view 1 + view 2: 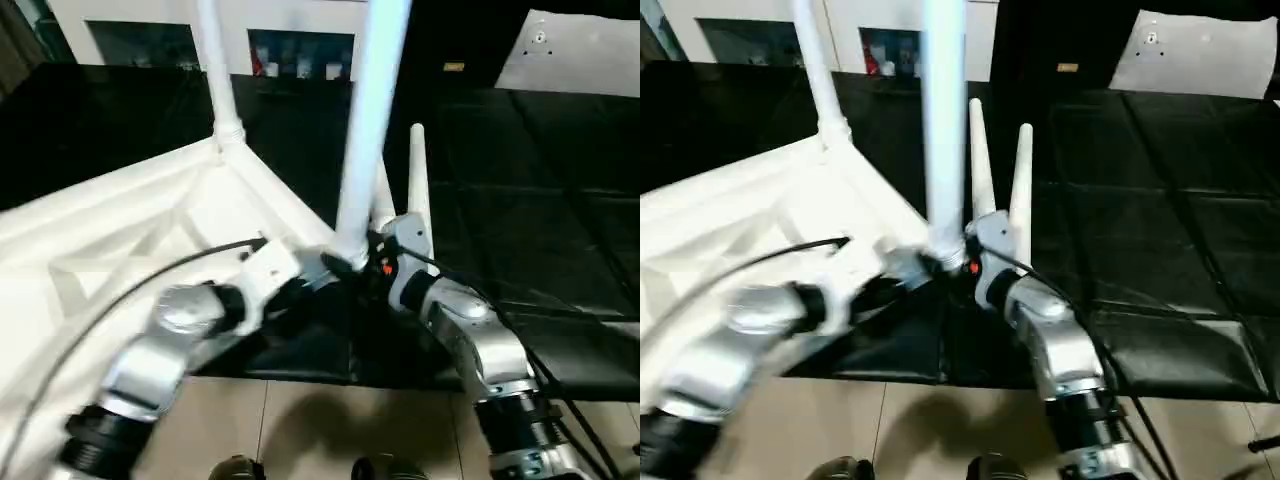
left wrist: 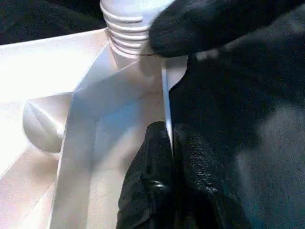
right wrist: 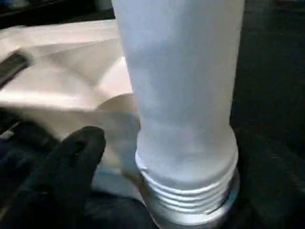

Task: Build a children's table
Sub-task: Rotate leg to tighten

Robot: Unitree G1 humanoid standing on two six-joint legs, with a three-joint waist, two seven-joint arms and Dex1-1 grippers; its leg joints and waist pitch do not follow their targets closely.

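Two white legs stand upright on the overturned table top, which lies ribbed side up on the black mat: the far leg rises from the far corner socket, and the near leg stands at the corner closest to the robot, its threaded end partly exposed above the socket. Two more loose legs lie side by side just beyond that near corner. The left gripper is pinched closed on the thin rim of the table top right beside the near leg — a finger on each face of the wall. The right gripper sits against the base of the near leg, but whether its fingers clamp the leg cannot be told.
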